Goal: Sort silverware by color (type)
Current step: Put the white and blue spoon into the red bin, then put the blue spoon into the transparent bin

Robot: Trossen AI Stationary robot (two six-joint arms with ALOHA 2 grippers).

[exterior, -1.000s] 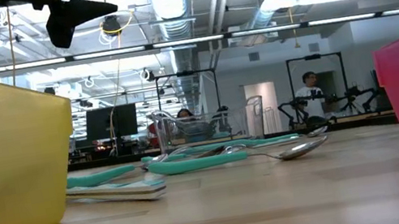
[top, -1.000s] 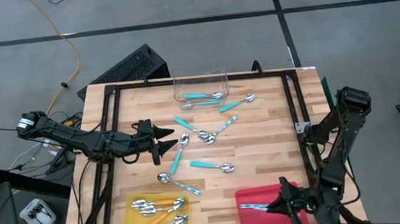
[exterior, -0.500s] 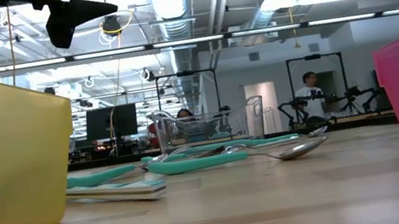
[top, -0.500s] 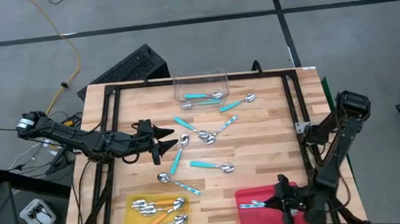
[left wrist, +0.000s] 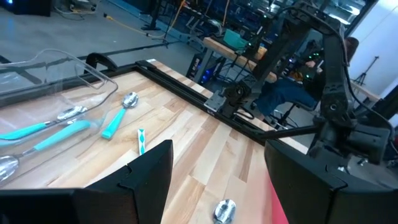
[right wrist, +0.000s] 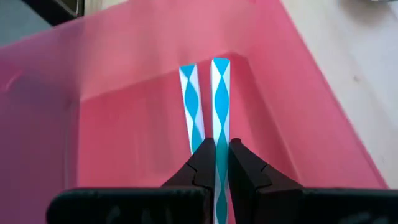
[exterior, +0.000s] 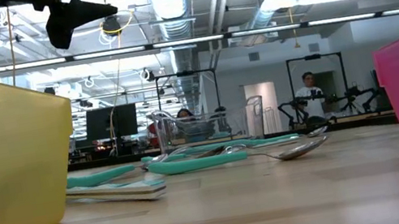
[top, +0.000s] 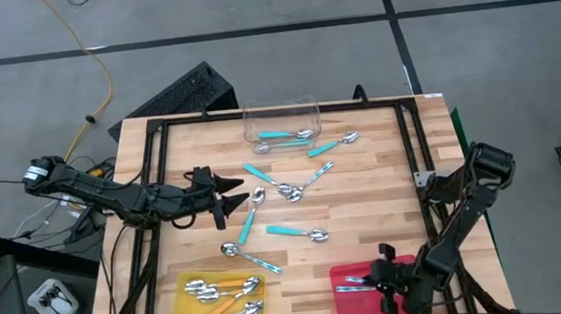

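Your right gripper [right wrist: 216,163] is clenched on the handle of a teal spoon [right wrist: 217,106], and the handle reaches forward from the jaws over the floor of the red tray [right wrist: 124,93]. A second teal spoon [right wrist: 193,112] lies just beside it, nearly touching. I judge the spoon light, stiff and a little slippery because of the smooth plastic, so a grip across the narrow handle is good; the shiny bowl would slide.

Watch the tray walls close around the jaws, and do not push the neighbour spoon.

Your left gripper [top: 226,198] hangs with the jaws spread wide and holds nothing. Just ahead of it on the table [top: 382,169] lie more teal spoons [top: 291,231], some crossing each other, so take the handle end that is free. Farther ahead stands the clear tub [top: 280,112] with spoons inside. The yellow tray [top: 184,310], to the side of this gripper, holds the orange spoons [top: 226,287].
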